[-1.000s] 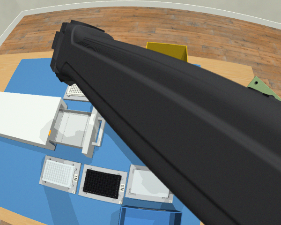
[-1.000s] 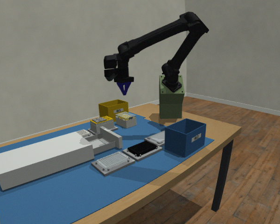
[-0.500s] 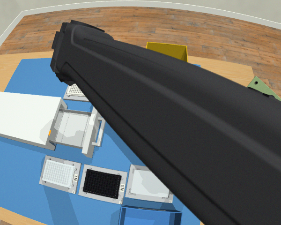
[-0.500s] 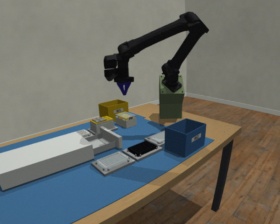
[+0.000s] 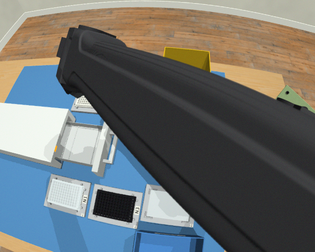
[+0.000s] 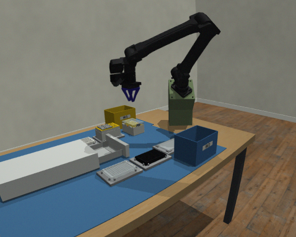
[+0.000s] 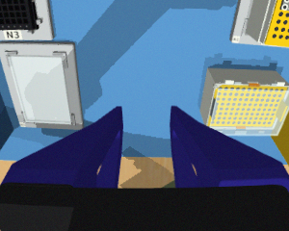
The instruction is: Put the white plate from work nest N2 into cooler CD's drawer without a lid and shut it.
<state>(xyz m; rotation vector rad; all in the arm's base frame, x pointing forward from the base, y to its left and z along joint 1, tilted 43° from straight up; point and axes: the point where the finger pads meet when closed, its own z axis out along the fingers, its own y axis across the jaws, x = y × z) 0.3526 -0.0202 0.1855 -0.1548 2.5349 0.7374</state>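
white plate (image 7: 39,88) in nest beside blue bin (image 6: 195,147); tool (image 7: 146,135) empty above.

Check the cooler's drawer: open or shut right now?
Open. The drawer is pulled out of the white cooler, its floor bare, and the amber lamp is lit.

The gripper (image 6: 130,95) hangs high above the bench's far middle, fingers parted on nothing, with open air beneath it. Below, the tip box (image 6: 133,126) and yellow bin (image 6: 119,114) crowd the far edge. Toward the right edge, the blue bin (image 6: 196,147) walls in the white plate (image 5: 167,207) just beside it. The open drawer (image 5: 80,142) juts mid-bench.
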